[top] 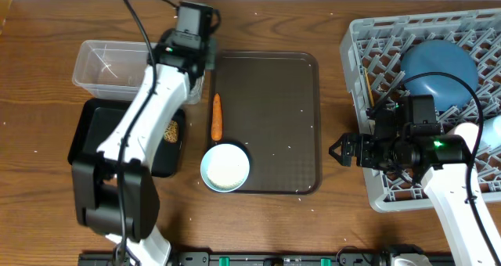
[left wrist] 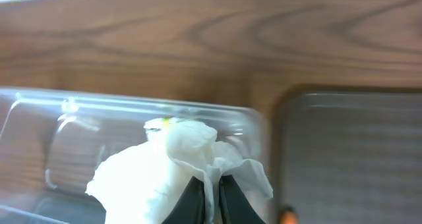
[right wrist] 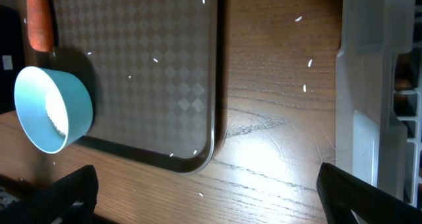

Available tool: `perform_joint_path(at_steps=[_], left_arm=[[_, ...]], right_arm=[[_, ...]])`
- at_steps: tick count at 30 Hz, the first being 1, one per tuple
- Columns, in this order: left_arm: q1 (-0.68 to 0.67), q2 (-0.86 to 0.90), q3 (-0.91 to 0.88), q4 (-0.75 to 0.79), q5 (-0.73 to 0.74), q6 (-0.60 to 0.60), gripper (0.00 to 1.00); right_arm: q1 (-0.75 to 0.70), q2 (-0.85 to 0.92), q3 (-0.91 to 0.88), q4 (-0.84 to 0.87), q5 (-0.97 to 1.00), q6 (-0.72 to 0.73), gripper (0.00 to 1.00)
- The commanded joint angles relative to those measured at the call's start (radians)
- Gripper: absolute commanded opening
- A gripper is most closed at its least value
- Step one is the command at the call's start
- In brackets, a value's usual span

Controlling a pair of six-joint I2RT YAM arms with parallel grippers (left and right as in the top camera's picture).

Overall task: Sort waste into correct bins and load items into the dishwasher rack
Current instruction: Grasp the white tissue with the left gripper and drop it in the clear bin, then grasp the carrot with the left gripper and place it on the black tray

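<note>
My left gripper [left wrist: 211,199] is shut on the crumpled white napkin [left wrist: 173,166] and holds it over the right end of the clear tub [left wrist: 59,122]. In the overhead view this gripper [top: 205,59] is between the tub [top: 109,66] and the brown serving tray [top: 270,125]. The orange carrot [top: 217,116] and a pale blue bowl of white rice [top: 225,167] lie on the tray's left side. A brown food lump [top: 171,131] lies in the black tray [top: 94,137]. My right gripper [top: 340,150] is open and empty over bare table beside the grey rack [top: 368,47], which holds the dark blue dish [top: 438,70].
Loose rice grains [right wrist: 306,62] lie scattered on the table and on the serving tray [right wrist: 145,72]. The right wrist view shows the bowl [right wrist: 53,109], the carrot [right wrist: 38,16] and the rack wall [right wrist: 369,66]. The left arm stretches over the black tray.
</note>
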Motion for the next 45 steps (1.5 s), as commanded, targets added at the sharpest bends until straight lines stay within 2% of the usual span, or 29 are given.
perform_joint_path(at_steps=[1, 2, 3, 4, 5, 11, 17, 21, 26, 31, 36, 40, 45], left_arm=[[0.026, 0.034, -0.012, -0.008, -0.021, -0.011, 0.24], [0.028, 0.034, -0.012, -0.019, -0.021, -0.011, 0.37], [0.028, 0.028, -0.011, -0.03, -0.021, -0.011, 0.59], [0.028, 0.02, -0.008, -0.043, -0.021, -0.01, 0.7], [0.027, 0.007, -0.005, -0.059, -0.021, -0.01, 0.71], [0.002, -0.129, 0.015, -0.239, -0.016, -0.04, 0.71], [-0.018, -0.291, 0.015, -0.513, 0.172, -0.087, 0.73], [-0.018, -0.31, 0.011, -0.622, 0.198, -0.171, 0.73], [-0.038, -0.309, -0.037, -0.657, 0.303, -0.179, 0.71], [-0.137, -0.309, -0.117, -0.6, 0.303, -0.179, 0.71], [-0.237, -0.286, -0.295, -0.382, 0.207, -0.19, 0.72], [-0.24, -0.239, -0.423, -0.174, 0.087, -0.27, 0.71], [-0.22, -0.161, -0.459, -0.022, 0.082, -0.27, 0.71]], right_arm=[[0.014, 0.002, 0.001, 0.0, -0.01, 0.011, 0.99], [0.014, 0.002, 0.001, -0.001, -0.01, 0.011, 0.99], [0.014, 0.002, 0.001, -0.002, -0.01, 0.011, 0.99], [0.014, 0.002, 0.001, -0.002, -0.01, 0.011, 0.99], [0.014, 0.002, 0.001, -0.002, -0.01, 0.011, 0.99], [0.014, 0.002, 0.001, -0.001, -0.01, 0.011, 0.99], [0.014, 0.002, 0.001, 0.0, -0.01, 0.011, 0.99], [0.014, 0.002, 0.001, 0.001, -0.01, 0.011, 0.99], [0.014, 0.002, 0.001, -0.013, -0.01, 0.011, 0.99], [0.014, 0.002, 0.001, -0.008, -0.01, 0.011, 0.99], [0.014, 0.002, 0.001, -0.009, -0.01, 0.011, 0.99], [0.014, 0.002, 0.001, -0.016, -0.011, 0.011, 0.99], [0.014, 0.002, 0.001, -0.027, -0.01, 0.011, 0.99]])
